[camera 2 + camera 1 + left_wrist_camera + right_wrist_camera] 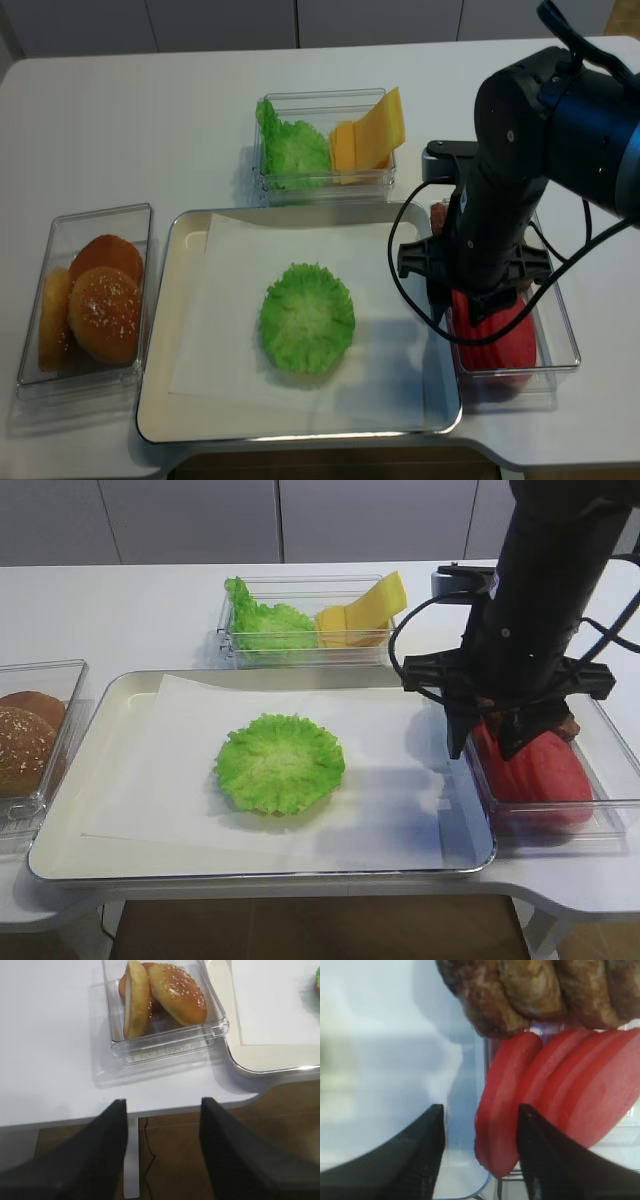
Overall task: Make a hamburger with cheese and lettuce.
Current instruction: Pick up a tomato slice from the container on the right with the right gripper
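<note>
— Right gripper (480,1155)?
— Jaws are standing partly open, straddling the container wall (487,1060); the inner finger is touching the first tomato slice (502,1110), gripping nothing.
— Task items?
— Lettuce (280,763) is lying on the tray's paper (390,730); cheese (362,615) is leaning in the rear container.
— Wrist view only?
— Meat patties (540,990) behind the tomatoes.
— Left gripper (162,1155)?
— Hanging open off the bench (50,1035) edge, near the buns (165,992).

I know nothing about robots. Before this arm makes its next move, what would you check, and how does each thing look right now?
1. Right gripper jaws apart: ok, open.
2. Jaws astride a tomato slice: ok; the container's clear wall sits between them too, the end slice beside one finger.
3. Lettuce lying flat on the paper: ok.
4. Cheese ready in the back container: ok.
5. Left gripper out of the way, open by the buns: ok.
6. Whether anything lies under the lettuce: cannot tell.
</note>
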Controlling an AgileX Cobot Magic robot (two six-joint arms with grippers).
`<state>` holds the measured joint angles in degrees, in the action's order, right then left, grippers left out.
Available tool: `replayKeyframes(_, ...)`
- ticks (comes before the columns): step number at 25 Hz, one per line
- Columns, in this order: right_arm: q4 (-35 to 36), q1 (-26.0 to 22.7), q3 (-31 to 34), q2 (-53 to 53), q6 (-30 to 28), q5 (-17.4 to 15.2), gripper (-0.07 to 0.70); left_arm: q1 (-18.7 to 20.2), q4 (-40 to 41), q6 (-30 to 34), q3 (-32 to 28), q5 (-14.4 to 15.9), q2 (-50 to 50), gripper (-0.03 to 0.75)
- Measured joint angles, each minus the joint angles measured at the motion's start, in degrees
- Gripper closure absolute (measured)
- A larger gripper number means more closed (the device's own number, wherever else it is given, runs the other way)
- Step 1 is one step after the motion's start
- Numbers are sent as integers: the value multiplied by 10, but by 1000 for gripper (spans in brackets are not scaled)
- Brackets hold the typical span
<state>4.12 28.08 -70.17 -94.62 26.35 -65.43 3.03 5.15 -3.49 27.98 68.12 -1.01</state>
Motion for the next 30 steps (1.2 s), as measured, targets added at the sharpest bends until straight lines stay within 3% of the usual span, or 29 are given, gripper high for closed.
replayKeyframes(30,13,0,0,0,-9,-3,260,0,0,0,0,0,0,363)
